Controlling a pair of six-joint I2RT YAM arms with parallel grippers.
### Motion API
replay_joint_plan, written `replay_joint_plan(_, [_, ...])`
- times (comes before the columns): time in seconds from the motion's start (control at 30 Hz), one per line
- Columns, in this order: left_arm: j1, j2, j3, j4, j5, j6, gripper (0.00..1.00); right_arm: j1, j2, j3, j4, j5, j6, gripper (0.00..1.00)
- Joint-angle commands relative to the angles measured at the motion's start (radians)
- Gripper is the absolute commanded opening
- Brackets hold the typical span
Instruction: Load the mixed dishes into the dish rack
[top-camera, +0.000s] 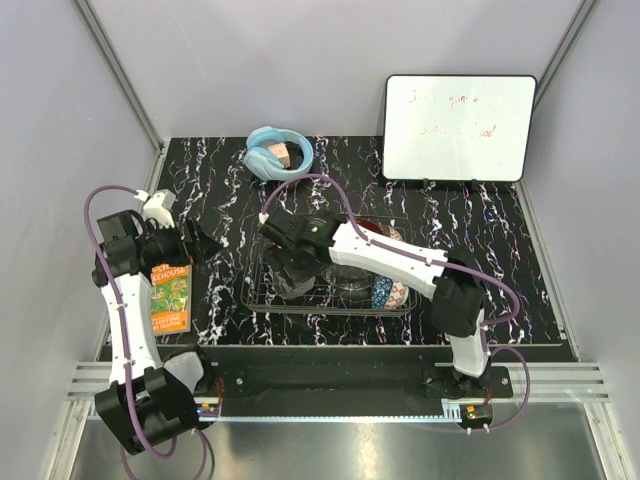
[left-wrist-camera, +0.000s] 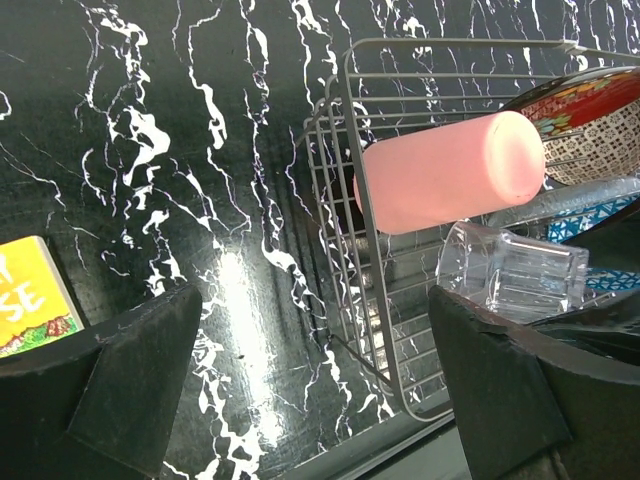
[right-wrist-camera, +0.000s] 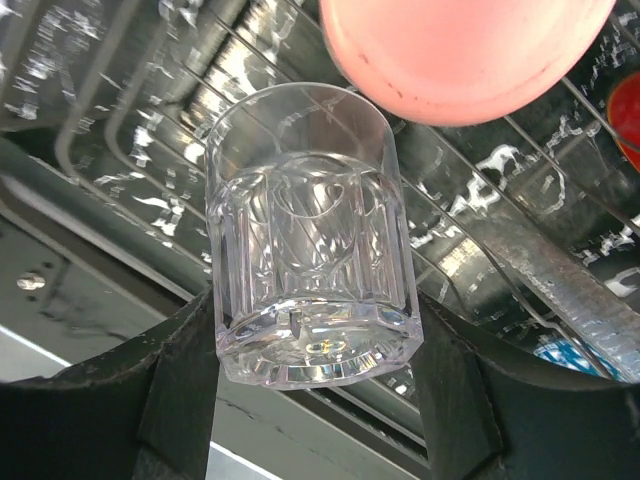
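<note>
The step in hand looks to be placing the small clear glass tumbler (right-wrist-camera: 305, 230): the right gripper (right-wrist-camera: 315, 360) has its jaws clamped on the tumbler's sides, holding it tipped at the left end of the dish rack (left-wrist-camera: 345, 200), just beside the salmon-pink cup (left-wrist-camera: 450, 170) lying there; whether it touches the wires I cannot tell. The left gripper (left-wrist-camera: 320, 380) hangs over the table (left-wrist-camera: 150, 150) left of the rack, jaws wide apart and empty; next, I judge, the tumbler must settle on the wires before the right jaws part, without nudging the cup.
</note>
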Motion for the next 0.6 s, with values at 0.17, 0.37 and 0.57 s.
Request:
replay_joint_plan(0.17, [0.005, -0.028, -0.006, 0.054, 0.009, 0.028, 0.99, 0.015, 0.097, 0.128, -0.149, 0.053, -0.058, 0.03])
replay_joint_plan(0.37, [0.004, -0.049, -0.007, 0.051, -0.002, 0.027, 0.99, 0.017, 0.148, 0.153, -0.172, 0.034, -0.086, 0.07])
replay_joint_plan(0.57, [0.004, -0.060, -0.004, 0.045, -0.006, 0.033, 0.99, 0.027, 0.191, 0.180, -0.175, 0.018, -0.104, 0.14])
